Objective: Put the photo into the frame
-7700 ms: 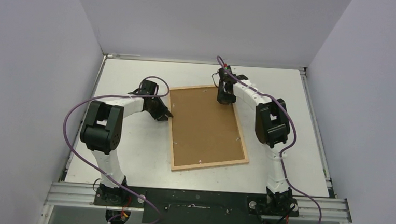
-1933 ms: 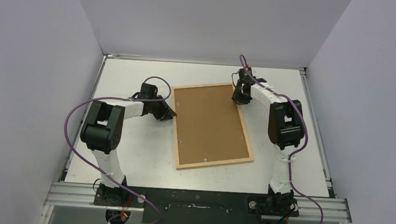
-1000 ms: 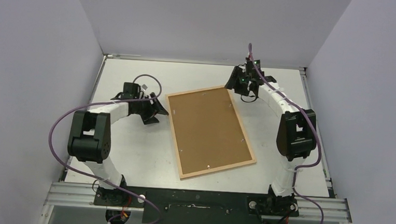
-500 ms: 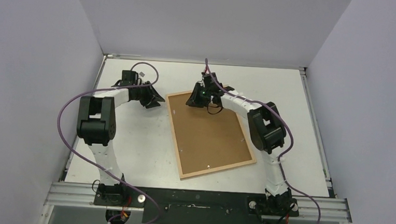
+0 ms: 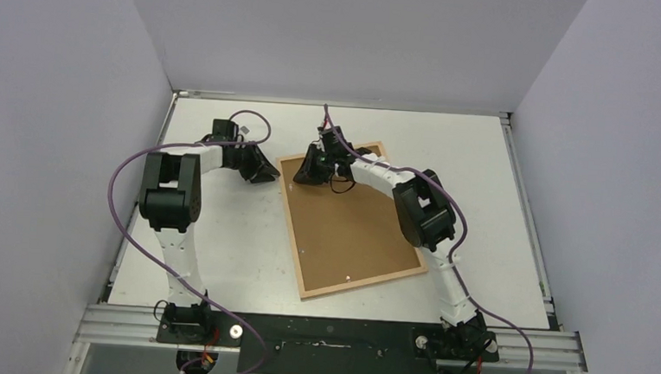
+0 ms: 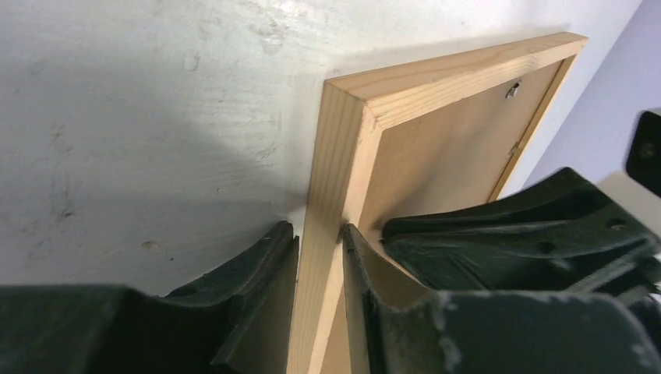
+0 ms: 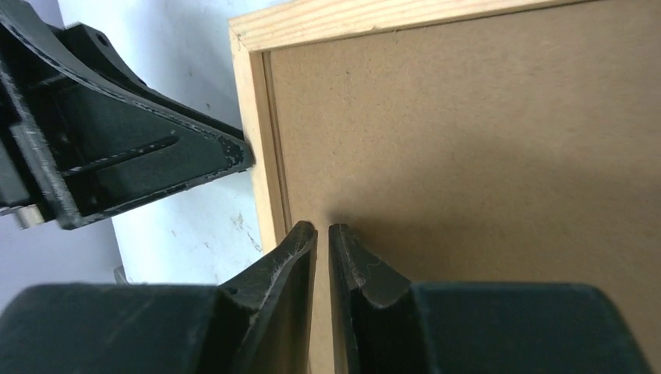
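- Left gripper [image 6: 316, 234]: a second ago it stood wider open. It is now clamped across the side rail of the frame [image 6: 460, 66], one finger on each face, with the frame's corner just ahead of its tips.
- Right gripper [image 7: 322, 230]: it has swung across from beyond the frame's far right corner and now sits directly opposite the left gripper. The jaws are nearly together with only a sliver between them and nothing visible in them. The tips are down at the backing board [image 7: 483, 156], just inside the rail.
- Those tips pinch nothing on the board; only bare board shows between them.
- Frame: it lies back-up on the table [image 6: 156, 117] with the backing fitted, and it has not shifted over the last second.
- The photo: not seen in any view.
- Judgement: both hands are now committed to one corner, which suggests the frame is about to be lifted or opened. Insertion has not begun.
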Controlling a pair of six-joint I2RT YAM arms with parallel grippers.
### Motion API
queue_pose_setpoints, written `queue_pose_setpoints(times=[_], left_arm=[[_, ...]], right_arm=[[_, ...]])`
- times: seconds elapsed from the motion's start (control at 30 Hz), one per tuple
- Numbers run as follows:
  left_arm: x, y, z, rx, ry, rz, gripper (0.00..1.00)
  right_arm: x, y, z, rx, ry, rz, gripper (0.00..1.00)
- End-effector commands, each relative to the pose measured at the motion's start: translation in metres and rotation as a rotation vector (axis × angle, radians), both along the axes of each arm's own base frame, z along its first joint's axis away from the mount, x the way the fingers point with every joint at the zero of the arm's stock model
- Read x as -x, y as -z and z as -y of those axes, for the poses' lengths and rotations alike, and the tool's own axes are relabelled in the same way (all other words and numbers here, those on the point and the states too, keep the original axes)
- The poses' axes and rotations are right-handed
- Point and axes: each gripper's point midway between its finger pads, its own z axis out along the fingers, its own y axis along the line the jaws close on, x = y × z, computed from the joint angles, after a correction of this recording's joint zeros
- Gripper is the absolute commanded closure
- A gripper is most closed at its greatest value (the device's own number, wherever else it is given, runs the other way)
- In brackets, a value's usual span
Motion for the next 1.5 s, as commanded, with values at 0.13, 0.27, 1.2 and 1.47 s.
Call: queue_pose_setpoints(times=[0.13, 0.27, 1.2, 1.47], left_arm=[[-0.008, 0.007, 0.004, 0.007, 0.003, -0.018, 0.84], [-0.007, 0.010, 0.005, 0.008, 0.004, -0.028, 0.89], [-0.001, 0.024, 0.008, -0.014, 0.032, -0.083, 1.00], [-0.004, 0.025, 0.006, -0.021, 0.027, -0.087, 1.00]], right_arm=[[0.009, 0.007, -0.019, -0.005, -0.049, -0.009, 0.88], [0.015, 0.013, -0.024, -0.011, -0.075, -0.029, 0.93], [0.043, 0.030, -0.031, -0.084, -0.200, -0.096, 1.00], [0.058, 0.033, -0.030, -0.132, -0.253, -0.116, 1.00]])
